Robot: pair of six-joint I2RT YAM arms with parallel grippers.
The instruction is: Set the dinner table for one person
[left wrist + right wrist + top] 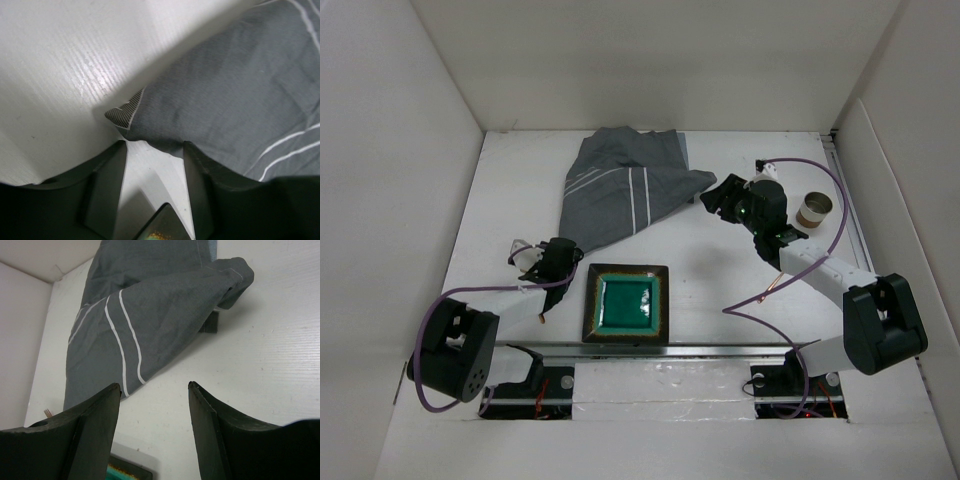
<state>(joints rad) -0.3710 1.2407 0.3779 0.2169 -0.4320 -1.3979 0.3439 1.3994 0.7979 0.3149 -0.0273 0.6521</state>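
Dinner table: white, matte and flat, spanning the enclosure from the near rail to the far wall. Judged rigid and fixed; nothing to lift, serving only as the bearing surface. Holds therefore sought on the items lying on it.

Grey striped cloth: crumpled at far centre. Judged light and limp, prone to bunch and drag. Best pinched at a free corner or hem, low against the surface. Near-left corner noted just ahead of the left gripper. Fingers apart, nothing clamped, corner not yet between them as far as can be told.

Green square plate: at near centre, close to the rail. Judged stiff, heavier, glazed, likely slippery and breakable. To be taken by the raised rim.

Cup: upright at far right, well apart from the plate. Judged light and easily tipped. To be taken across the wall.

Right gripper: fingers apart, empty, held above bare surface, facing the cloth's right fold. Small dark item seen beneath that fold; not identifiable.
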